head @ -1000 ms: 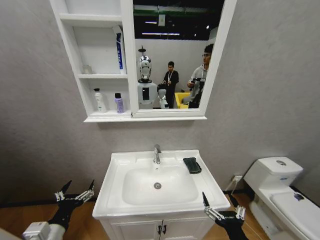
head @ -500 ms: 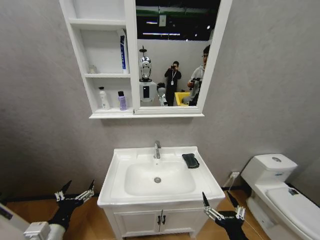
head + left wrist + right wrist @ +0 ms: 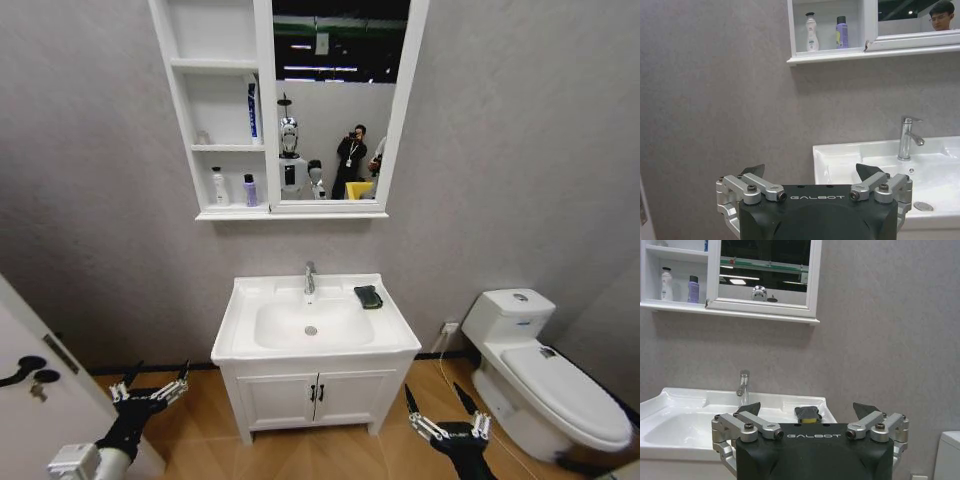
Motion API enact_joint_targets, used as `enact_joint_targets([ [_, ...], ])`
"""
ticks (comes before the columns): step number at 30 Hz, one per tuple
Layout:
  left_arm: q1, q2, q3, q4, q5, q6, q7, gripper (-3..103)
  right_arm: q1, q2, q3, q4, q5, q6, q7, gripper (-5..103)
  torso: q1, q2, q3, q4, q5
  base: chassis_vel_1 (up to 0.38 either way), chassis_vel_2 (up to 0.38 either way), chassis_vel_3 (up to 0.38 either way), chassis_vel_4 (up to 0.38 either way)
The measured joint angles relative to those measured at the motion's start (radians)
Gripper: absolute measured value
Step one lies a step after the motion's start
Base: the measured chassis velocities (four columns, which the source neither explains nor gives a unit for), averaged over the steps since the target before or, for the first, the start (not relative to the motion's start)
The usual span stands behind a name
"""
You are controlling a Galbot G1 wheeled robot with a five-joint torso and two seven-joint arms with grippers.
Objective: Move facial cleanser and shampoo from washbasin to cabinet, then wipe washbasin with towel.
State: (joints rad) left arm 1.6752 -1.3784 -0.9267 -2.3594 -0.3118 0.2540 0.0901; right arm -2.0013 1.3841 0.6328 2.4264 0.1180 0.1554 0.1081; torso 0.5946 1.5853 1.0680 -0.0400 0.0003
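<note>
Two grippers hang low before the washbasin (image 3: 315, 325), left gripper (image 3: 150, 385) and right gripper (image 3: 445, 412) with jaws wide, holding nothing. Towel (image 3: 368, 296) lies on the rim; two bottles (image 3: 233, 189) stand in the cabinet (image 3: 225, 110).

My left gripper (image 3: 810, 175) and right gripper (image 3: 807, 412) match — black housings lettered GALBOT, silver screwed linkages, dark pointed jaws.

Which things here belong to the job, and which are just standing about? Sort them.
Job:
washbasin
cabinet
towel on the basin's right rim
white bottle and purple bottle, bottom shelf

Bystanders:
toilet
tap
vanity doors
blue tube, middle shelf
</note>
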Motion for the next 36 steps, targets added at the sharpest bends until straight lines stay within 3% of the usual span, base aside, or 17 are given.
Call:
enact_joint_targets([
  [1,0.0,0.0,0.0,0.0,0.0,0.0,0.0,100,0.0,0.0,0.0,0.0,0.0,0.0,0.0,100,0.0,0.0,0.0,-0.0002,-0.0016,0.341,-0.406,-0.349,0.372],
  [6,0.0,0.0,0.0,0.0,0.0,0.0,0.0,100,0.0,0.0,0.0,0.0,0.0,0.0,0.0,100,0.0,0.0,0.0,0.0001,0.0007,0.359,-0.367,-0.359,0.37],
  [7,0.0,0.0,0.0,0.0,0.0,0.0,0.0,100,0.0,0.0,0.0,0.0,0.0,0.0,0.0,100,0.0,0.0,0.0,-0.0005,-0.002,0.367,-0.379,-0.352,0.365],
  [8,0.0,0.0,0.0,0.0,0.0,0.0,0.0,100,0.0,0.0,0.0,0.0,0.0,0.0,0.0,100,-0.001,0.0,0.0,0.0003,0.0001,0.373,-0.379,-0.346,0.331],
  [10,0.0,0.0,0.0,0.0,0.0,0.0,0.0,100,0.0,0.0,0.0,0.0,0.0,0.0,0.0,100,0.0,0.0,0.0,0.0002,0.0008,0.365,-0.355,-0.346,0.361],
  [12,0.0,0.0,0.0,0.0,0.0,0.0,0.0,100,0.0,0.0,0.0,0.0,0.0,0.0,0.0,100,0.0,0.0,0.0,-0.0007,-0.0023,0.333,-0.382,-0.353,0.37],
  [13,0.0,0.0,0.0,0.0,0.0,0.0,0.0,100,0.0,0.0,0.0,0.0,0.0,0.0,0.0,100,0.0,0.0,0.0,0.0004,0.0001,0.367,-0.318,-0.348,0.38],
  [15,0.0,0.0,0.0,0.0,0.0,0.0,0.0,100,0.0,0.0,0.0,0.0,0.0,0.0,0.0,100,0.0,0.0,0.0,0.0002,0.001,0.367,-0.324,-0.353,0.347],
  [16,0.0,0.0,0.0,0.0,0.0,0.0,0.0,100,0.0,0.0,0.0,0.0,0.0,0.0,0.0,100,0.0,0.0,0.0,0.0002,0.0006,0.345,-0.33,-0.358,0.38],
  [17,0.0,0.0,0.0,0.0,0.0,0.0,0.0,100,0.0,0.0,0.0,0.0,0.0,0.0,0.0,100,0.0,0.0,0.0,-0.0006,-0.0025,0.344,-0.376,-0.345,0.38],
  [18,0.0,0.0,0.0,0.0,0.0,0.0,0.0,100,0.0,0.0,0.0,0.0,0.0,0.0,0.0,100,0.0,0.0,0.0,-0.0006,-0.0025,0.344,-0.376,-0.345,0.38],
  [20,0.0,0.0,0.0,0.0,0.0,0.0,0.0,100,0.0,0.0,0.0,0.0,0.0,0.0,0.0,100,0.0,0.0,0.0,0.0006,0.0013,0.352,-0.354,-0.359,0.339],
  [23,0.0,0.0,0.0,0.0,0.0,0.0,0.0,100,0.0,0.0,0.0,0.0,0.0,0.0,0.0,100,0.0,0.0,0.0,-0.0002,-0.0013,0.302,-0.353,-0.287,0.329],
  [24,0.0,0.0,0.0,0.0,0.0,0.0,0.0,100,0.0,0.0,0.0,0.0,0.0,0.0,0.0,100,-0.001,0.0,0.0,0.0,-0.0022,0.236,-0.244,-0.261,0.329],
  [25,0.0,0.0,-0.001,0.0,0.0,0.0,0.0,100,0.0,0.0,0.0,0.0,0.0,0.0,0.0,100,-0.001,0.001,0.0,0.0004,0.0006,0.236,-0.244,-0.215,0.215],
  [30,0.0,0.0,0.0,0.0,0.0,0.0,0.0,100,0.0,0.0,0.0,0.0,0.0,0.0,0.0,100,-0.001,0.001,0.0,-0.0008,-0.0004,0.081,-0.079,-0.144,0.107],
  [36,0.0,0.0,0.0,0.0,0.0,0.0,0.0,100,0.0,0.0,0.0,0.0,0.0,0.0,0.0,100,0.001,0.0,0.0,0.0001,-0.0003,-0.057,0.018,0.046,-0.019],
])
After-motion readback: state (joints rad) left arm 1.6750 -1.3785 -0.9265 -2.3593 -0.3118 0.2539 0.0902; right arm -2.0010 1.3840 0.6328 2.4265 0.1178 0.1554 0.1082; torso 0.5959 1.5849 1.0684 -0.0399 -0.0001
